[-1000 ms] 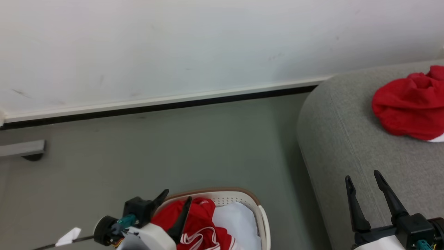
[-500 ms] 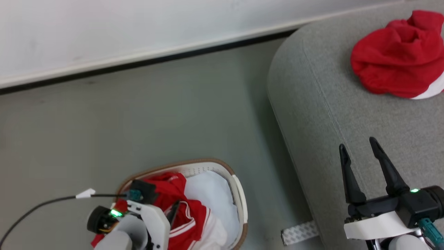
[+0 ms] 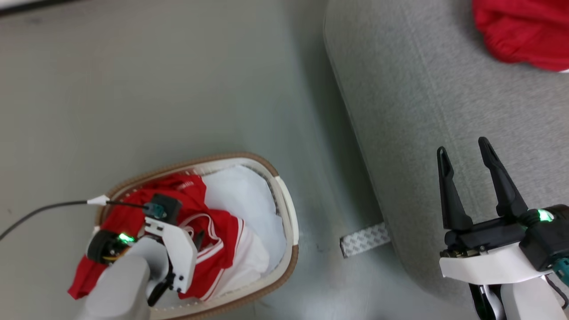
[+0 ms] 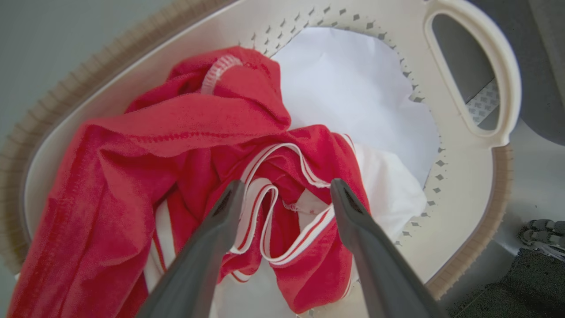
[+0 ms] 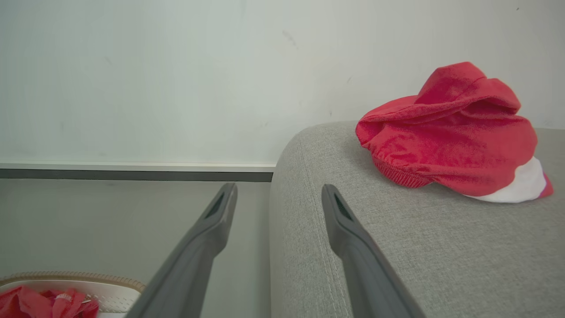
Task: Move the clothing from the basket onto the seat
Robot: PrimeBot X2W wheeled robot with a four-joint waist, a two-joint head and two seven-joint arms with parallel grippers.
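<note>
No brand or wording can be read. The clothing (image 3: pixel 218 224), red with white stripes, lies in the basket (image 3: pixel 286 209) at the lower left of the head view. It carries a little pale lettering near its upper edge, too small to make out. A white cloth (image 3: pixel 242 200) lies beside it. The left gripper (image 4: pixel 287 184) is down over the clothing, jaws wide apart and empty, one finger on each side of a striped fold. The right gripper (image 3: pixel 461 146), at the lower right, stands open over the seat (image 3: pixel 400 111) and holds nothing. Another red garment (image 3: pixel 520 31) lies on the seat at the upper right. Since a second ago the camera has tilted down: the wall has left the head view and the whole basket shows. The left gripper, then at the basket's rim, is now over its middle.
</note>
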